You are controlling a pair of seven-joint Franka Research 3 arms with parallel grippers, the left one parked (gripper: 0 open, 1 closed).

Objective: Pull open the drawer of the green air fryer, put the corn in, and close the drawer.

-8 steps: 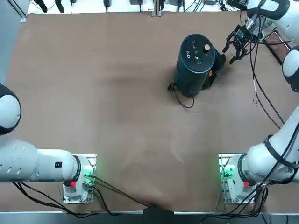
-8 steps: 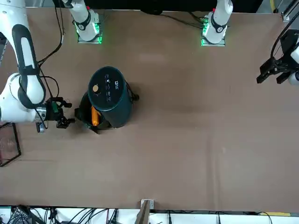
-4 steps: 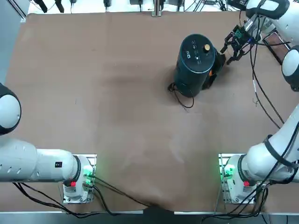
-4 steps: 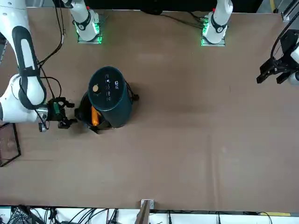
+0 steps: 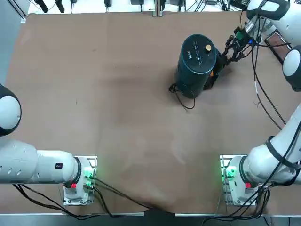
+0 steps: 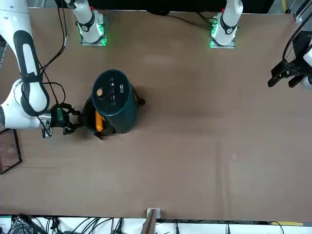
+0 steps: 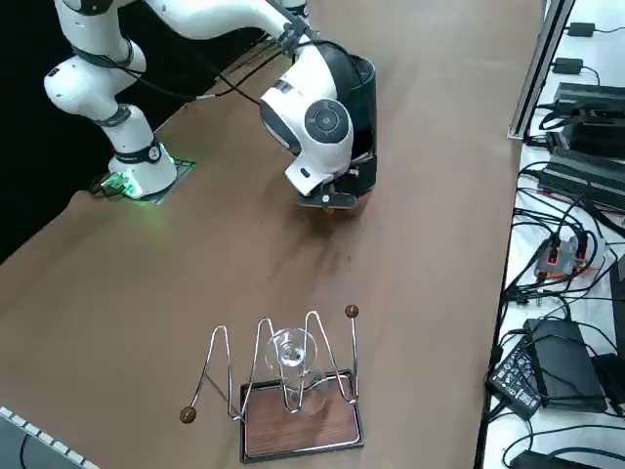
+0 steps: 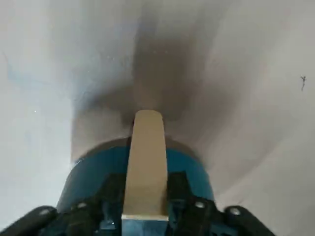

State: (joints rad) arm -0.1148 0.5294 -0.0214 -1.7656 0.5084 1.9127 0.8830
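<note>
The right arm's black two-finger gripper (image 5: 229, 51) sits low by the desk's far right corner, its fingers about half open and still closing, right beside the stubby handle of the dark pull-out drawer (image 6: 90, 118). That drawer stands pulled out from the tall dark green cylindrical air fryer (image 5: 196, 65), and the small orange-yellow corn cob (image 6: 98, 121) lies inside it. A wire rack on a wooden base (image 7: 291, 403) stands well apart, nearer the right edge.

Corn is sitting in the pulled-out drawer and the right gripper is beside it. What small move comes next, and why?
Probably push the drawer into the green air fryer: the corn already lies inside, and the right gripper, fingers half open, sits at the drawer's outer end.
</note>
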